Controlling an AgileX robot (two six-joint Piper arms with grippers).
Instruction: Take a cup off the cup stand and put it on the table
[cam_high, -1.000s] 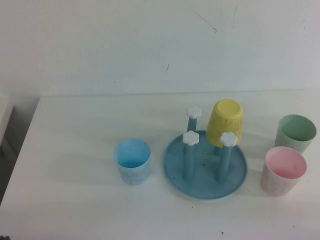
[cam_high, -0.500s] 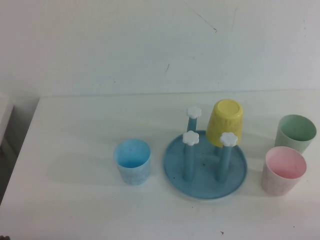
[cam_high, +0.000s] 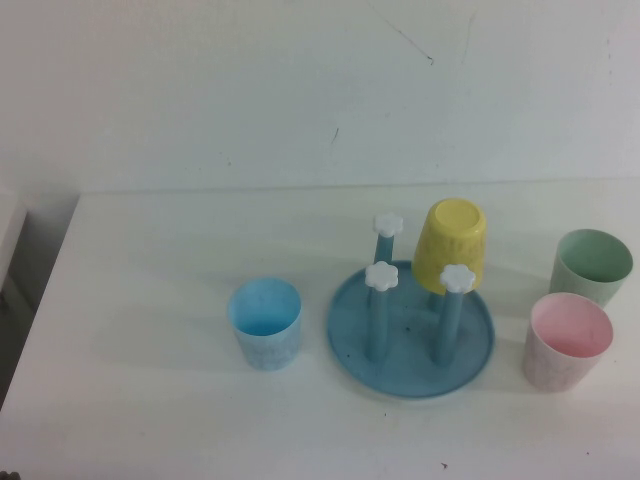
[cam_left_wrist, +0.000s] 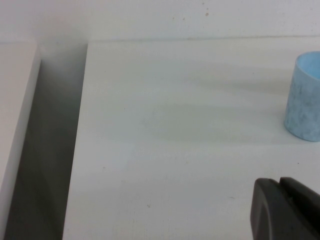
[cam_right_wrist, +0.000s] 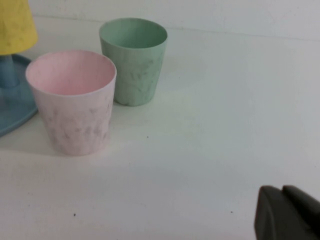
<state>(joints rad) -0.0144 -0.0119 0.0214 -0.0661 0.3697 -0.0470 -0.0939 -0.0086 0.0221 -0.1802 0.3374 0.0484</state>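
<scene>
Yellow plastic catches the eye first: the cup (cam_high: 451, 245) sits upside down over the rear right post of the cup stand (cam_high: 410, 345), its base facing up and its rim hanging above the blue tray. It looks light, thin-walled and fairly stiff, with a smooth tapered side that could slip if pinched too gently. I'd judge the best hold to be across the wall partway down, where the taper widens, then a straight lift until the rim clears the white cap.

On the tabletop (cam_high: 150, 400), a light blue cup (cam_high: 265, 322) stands upright to the stand's left, with a pink cup (cam_high: 567, 340) and a green cup (cam_high: 591, 265) close together on its right.

Neither arm shows from above. The left end effector (cam_left_wrist: 287, 210) appears only as a dark corner well above the tabletop and away from the light blue cup; the right end effector (cam_right_wrist: 287, 212) likewise, away from the pink cup. Both are closed, and neither holds anything visible.
</scene>
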